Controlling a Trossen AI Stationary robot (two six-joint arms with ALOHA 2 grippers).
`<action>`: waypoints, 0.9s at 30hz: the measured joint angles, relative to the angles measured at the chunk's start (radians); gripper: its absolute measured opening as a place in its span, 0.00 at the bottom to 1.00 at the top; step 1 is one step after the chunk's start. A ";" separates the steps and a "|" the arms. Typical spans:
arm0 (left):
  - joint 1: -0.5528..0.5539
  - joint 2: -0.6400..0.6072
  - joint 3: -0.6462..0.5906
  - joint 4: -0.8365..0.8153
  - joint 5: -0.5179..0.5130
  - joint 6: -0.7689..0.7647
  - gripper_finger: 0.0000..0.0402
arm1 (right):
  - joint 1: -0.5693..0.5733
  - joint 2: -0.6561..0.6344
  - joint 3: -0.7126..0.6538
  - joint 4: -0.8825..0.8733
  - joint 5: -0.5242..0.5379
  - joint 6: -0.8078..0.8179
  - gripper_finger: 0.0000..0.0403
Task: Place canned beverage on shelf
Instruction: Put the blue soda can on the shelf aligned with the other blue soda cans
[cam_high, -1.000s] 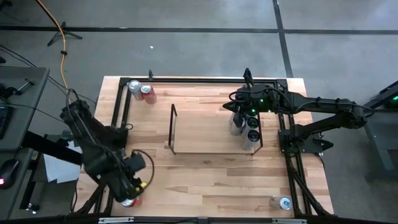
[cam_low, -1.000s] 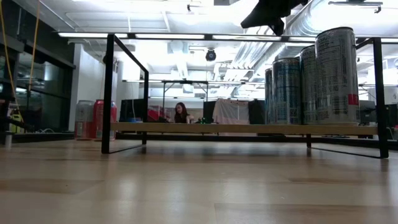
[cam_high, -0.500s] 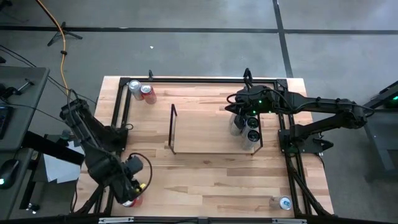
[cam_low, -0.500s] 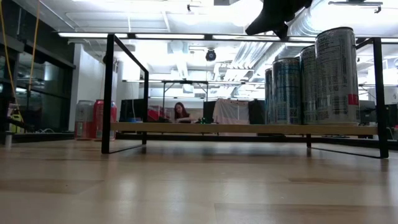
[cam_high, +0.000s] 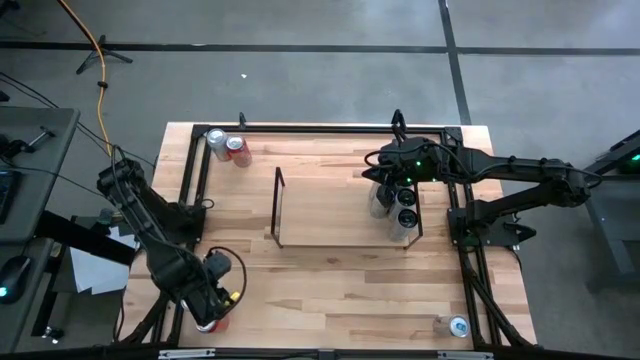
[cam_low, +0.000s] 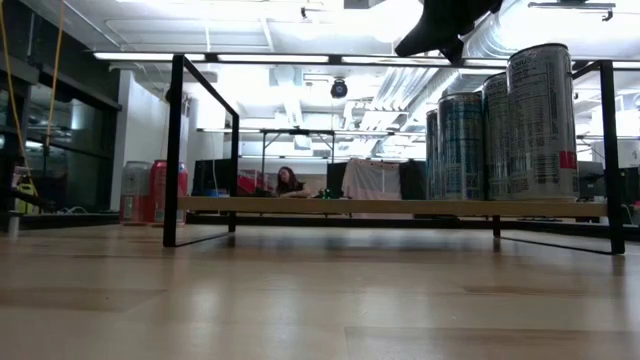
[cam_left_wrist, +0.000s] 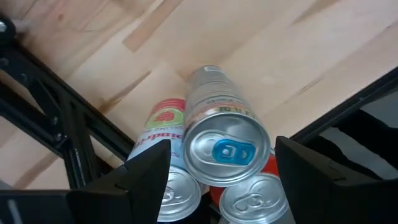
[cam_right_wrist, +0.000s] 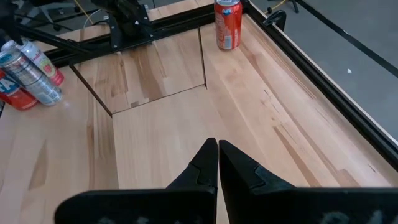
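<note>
Pale wood, black metal rod and shiny aluminium cans

The rectangular table (cam_high: 340, 275) is pale butcher-block wood in long glued strips, smooth with a soft satin sheen. The low black shelf (cam_high: 279, 208) at its centre is thin matt metal rod around a light wooden board. The tall silver cans (cam_low: 541, 120) at the shelf's 3 o'clock end look like glossy printed aluminium. In the left wrist view, the brushed silver can top with blue tab (cam_left_wrist: 226, 152) gleams between matt black plastic fingers (cam_left_wrist: 147, 171).

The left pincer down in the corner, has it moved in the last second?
Yes. Seen from above, the left pincer has crept toward the table's near edge, settling over the cans in the corner of the black rail frame.
</note>
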 joint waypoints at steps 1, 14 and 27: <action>0.000 0.000 -0.004 0.005 0.000 0.000 0.61 | 0.000 0.000 0.000 0.000 0.000 0.000 0.00; 0.001 0.000 -0.077 0.120 0.036 0.002 0.61 | 0.000 0.000 0.000 -0.004 0.000 -0.006 0.00; 0.001 0.070 -0.077 0.119 0.079 0.065 0.61 | 0.000 0.000 0.000 -0.004 0.000 -0.007 0.00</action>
